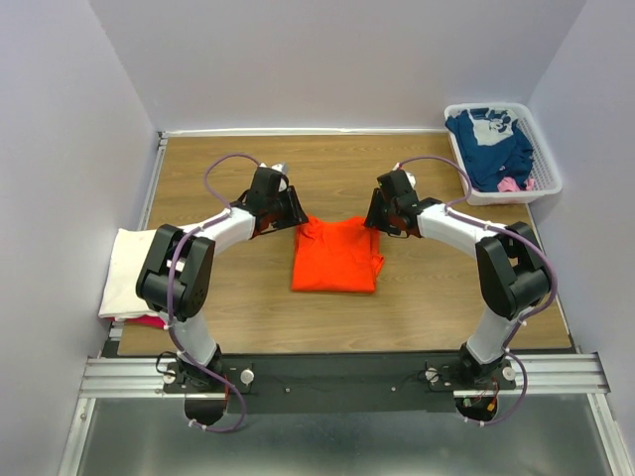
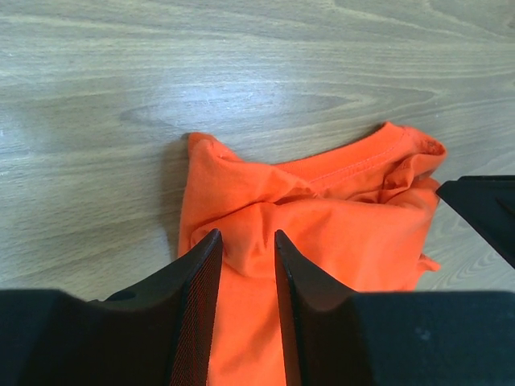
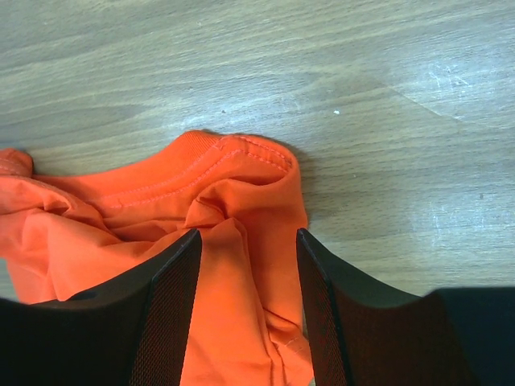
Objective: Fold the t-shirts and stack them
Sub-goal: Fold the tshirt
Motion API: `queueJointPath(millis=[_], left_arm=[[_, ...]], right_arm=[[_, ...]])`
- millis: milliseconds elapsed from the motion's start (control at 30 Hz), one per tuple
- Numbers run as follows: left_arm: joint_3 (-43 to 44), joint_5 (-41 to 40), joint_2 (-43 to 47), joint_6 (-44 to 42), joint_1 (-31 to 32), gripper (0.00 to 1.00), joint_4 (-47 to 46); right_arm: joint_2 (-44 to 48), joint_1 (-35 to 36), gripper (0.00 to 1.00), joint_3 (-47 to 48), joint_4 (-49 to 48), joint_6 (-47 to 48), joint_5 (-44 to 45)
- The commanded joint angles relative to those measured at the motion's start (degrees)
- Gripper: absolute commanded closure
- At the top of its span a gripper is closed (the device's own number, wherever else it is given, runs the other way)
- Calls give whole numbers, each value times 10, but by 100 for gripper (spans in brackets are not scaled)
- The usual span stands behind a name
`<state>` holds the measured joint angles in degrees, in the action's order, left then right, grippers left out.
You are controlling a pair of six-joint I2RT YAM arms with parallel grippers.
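A bright orange t-shirt (image 1: pixel 335 256) lies folded into a rough rectangle at the table's middle. My left gripper (image 1: pixel 299 222) is over its far left corner, jaws a little apart, with a raised ridge of orange cloth (image 2: pixel 338 209) between the fingertips (image 2: pixel 211 241). Over the far right corner, my right gripper (image 1: pixel 373 222) stands partly open above the collar hem (image 3: pixel 233 153), the cloth lying loose under it. A folded cream-white t-shirt (image 1: pixel 127 273) rests on a magenta-pink one (image 1: pixel 149 320) at the left edge. The navy t-shirt (image 1: pixel 491 144) sits in the basket.
The white slotted basket (image 1: pixel 551 183) stands at the back right corner against the wall, with a bit of pink cloth (image 1: pixel 509 184) in it. Bare wood table (image 1: pixel 427 297) surrounds the orange shirt. Pale walls close in on three sides.
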<state>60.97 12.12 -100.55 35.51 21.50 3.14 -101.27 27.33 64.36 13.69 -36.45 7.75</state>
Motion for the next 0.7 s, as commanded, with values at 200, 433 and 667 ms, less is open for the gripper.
queueJointPath(millis=[200,433,667], left_arm=[[-23,22,-5,15,-1,59,-12],[-29,38,-7,22,-1,59,-28],[-24,47,-10,27,-1,68,-44]], right_arm=[[-20,-3,43,20,-12,-7,-19],[-24,-3,43,21,-14,-8,-19],[-23,-3,43,24,-16,-13,-25]])
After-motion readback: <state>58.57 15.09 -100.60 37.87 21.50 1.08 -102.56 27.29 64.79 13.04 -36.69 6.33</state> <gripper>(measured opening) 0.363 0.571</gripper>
